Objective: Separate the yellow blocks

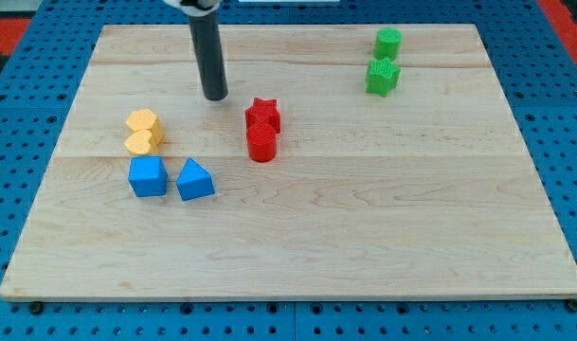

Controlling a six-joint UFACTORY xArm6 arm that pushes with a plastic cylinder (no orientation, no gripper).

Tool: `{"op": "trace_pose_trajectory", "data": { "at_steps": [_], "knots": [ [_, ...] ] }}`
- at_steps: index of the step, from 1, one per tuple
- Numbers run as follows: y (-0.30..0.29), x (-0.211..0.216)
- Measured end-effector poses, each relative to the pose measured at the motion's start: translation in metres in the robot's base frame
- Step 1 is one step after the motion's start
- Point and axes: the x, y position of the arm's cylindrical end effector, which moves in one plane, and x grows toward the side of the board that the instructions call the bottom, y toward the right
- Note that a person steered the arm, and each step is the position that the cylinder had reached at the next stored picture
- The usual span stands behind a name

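Two yellow blocks touch each other at the view's left: a yellow hexagon-like block [143,123] above a yellow heart-like block [141,143]. My tip [215,97] rests on the board to the right of them and a little higher in the view, about a block's width clear of the yellow hexagon. It lies to the upper left of the red star [263,114].
A blue cube [148,176] and a blue wedge [194,180] lie just below the yellow pair. A red cylinder [261,144] touches the red star. A green cylinder [388,42] and a green star [383,77] sit at the top right. The wooden board [364,237] has blue pegboard around it.
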Motion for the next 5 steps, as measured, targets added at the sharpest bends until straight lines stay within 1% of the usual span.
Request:
{"op": "trace_pose_trajectory", "data": {
  "at_steps": [1, 2, 3, 4, 5],
  "knots": [
    [-0.064, -0.006],
    [-0.169, -0.008],
    [-0.189, 0.013],
    [-0.173, 0.057],
    [-0.147, 0.073]
  ]
}}
